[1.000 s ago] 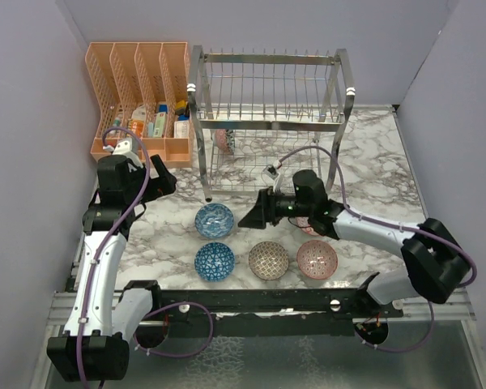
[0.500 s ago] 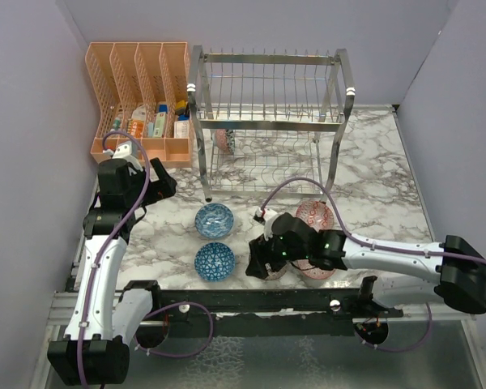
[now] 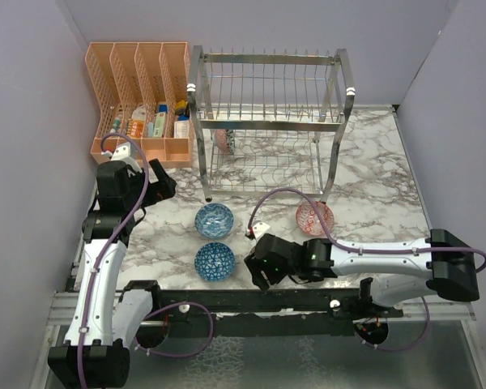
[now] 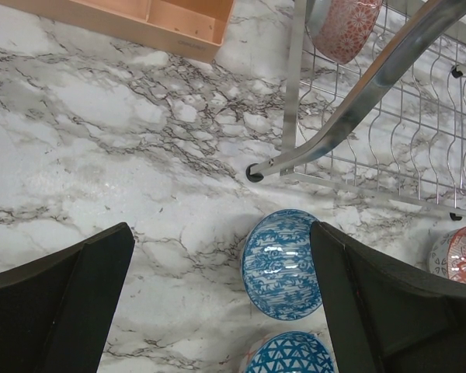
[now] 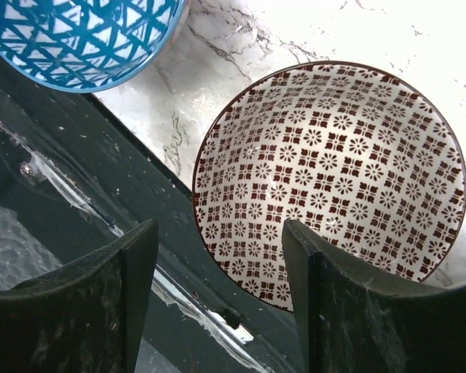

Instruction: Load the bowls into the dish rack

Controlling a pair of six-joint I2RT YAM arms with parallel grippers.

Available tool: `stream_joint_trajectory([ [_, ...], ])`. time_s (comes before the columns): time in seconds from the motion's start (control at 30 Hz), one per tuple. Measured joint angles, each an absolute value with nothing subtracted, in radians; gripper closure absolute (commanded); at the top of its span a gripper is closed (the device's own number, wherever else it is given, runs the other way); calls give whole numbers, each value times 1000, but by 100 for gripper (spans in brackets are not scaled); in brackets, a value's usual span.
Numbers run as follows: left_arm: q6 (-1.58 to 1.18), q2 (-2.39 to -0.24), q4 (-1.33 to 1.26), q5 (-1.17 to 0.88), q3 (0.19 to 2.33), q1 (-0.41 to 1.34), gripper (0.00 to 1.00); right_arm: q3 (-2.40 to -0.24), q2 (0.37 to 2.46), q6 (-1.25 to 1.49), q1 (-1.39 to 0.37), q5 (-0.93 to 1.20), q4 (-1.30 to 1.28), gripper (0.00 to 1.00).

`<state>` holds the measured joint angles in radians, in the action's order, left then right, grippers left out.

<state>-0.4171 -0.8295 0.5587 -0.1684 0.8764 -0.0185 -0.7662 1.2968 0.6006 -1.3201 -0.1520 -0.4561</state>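
The brown-patterned bowl [image 5: 334, 179] sits by the table's front edge. My right gripper [image 5: 217, 311] is open and straddles its near rim, one finger over the inside, the other over the black rail; it hides this bowl in the top view [image 3: 259, 271]. A blue triangle-pattern bowl [image 3: 215, 261] and a blue floral bowl [image 3: 215, 220] lie left of it. A red bowl [image 3: 314, 217] lies before the dish rack [image 3: 267, 121], which holds a pink-red bowl [image 3: 224, 139] on its lower tier. My left gripper [image 3: 158, 182] is open and empty, above and left of the blue floral bowl [image 4: 281, 264].
The orange mesh organizer [image 3: 138, 97] with small items stands left of the rack. The rack's front left leg [image 4: 295, 93] is close to the left gripper. The black rail [image 5: 101, 194] runs along the table's front edge. The right arm [image 3: 373, 259] lies across the front right.
My right arm has swung from in front of the rack down to the table's front edge, over the brown bowl, and now covers the pink bowl beside it. The left arm has barely moved.
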Motion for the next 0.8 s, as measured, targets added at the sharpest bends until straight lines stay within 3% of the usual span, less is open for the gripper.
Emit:
stream_joint_trajectory([
  [0.13, -417, -826, 562, -168, 869, -19, 1, -789, 1330, 600, -1350, -197, -481, 39],
  [0.27, -417, -825, 563, -168, 858, -19, 1, -807, 1370, 600, -1369, -228, -499, 56],
  [0.67, -417, -816, 565, -168, 839, -19, 1, -817, 1415, 601, -1381, -269, -516, 58],
  [0.8, -417, -815, 566, -168, 823, -19, 1, -818, 1436, 608, -1391, -280, -521, 81],
])
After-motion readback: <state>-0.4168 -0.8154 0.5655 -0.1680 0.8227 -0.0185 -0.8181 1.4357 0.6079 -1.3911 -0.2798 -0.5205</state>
